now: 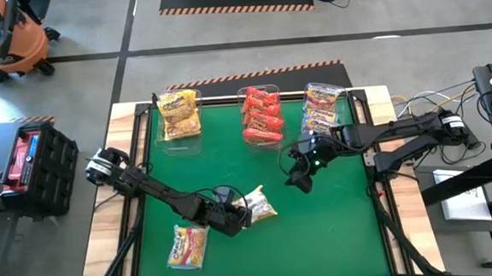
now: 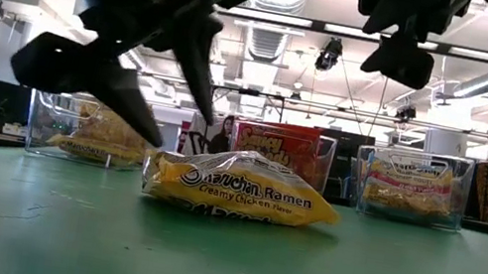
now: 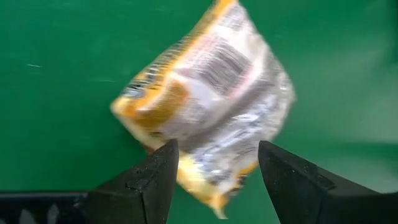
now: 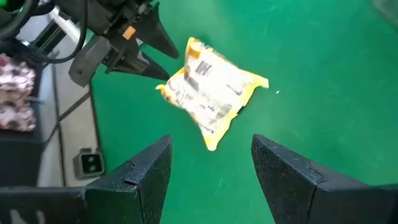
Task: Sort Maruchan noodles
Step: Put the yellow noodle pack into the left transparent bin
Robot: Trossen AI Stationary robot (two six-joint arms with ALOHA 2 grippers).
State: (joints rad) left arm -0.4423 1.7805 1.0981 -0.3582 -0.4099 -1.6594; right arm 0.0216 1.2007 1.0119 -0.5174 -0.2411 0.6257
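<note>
A green mat covers the desk (image 1: 345, 226), which is framed by pale wood at both sides. Along the far edge of the mat three clear bins are set in a row: the left bin (image 1: 179, 116) is filled with yellow-orange Maruchan packets, the middle bin (image 1: 261, 113) with red packets, and the right bin (image 1: 322, 108) with pale multicoloured packets. The left arm is stretched from the left edge across the near part of the mat, and the left gripper (image 1: 244, 215) is lowered at a yellow Creamy Chicken packet (image 1: 259, 205) lying near the middle of the mat; its jaws are seen apart, with the packet's near end between them, and contact with the packet cannot be told. The right arm is reached in from the right side, and the right gripper (image 1: 300, 176) is held above the mat, right of and farther back than that packet, its jaws apart and empty. Another yellow and red packet (image 1: 189, 245) is lying flat near the front left of the mat, well apart from the bins.
</note>
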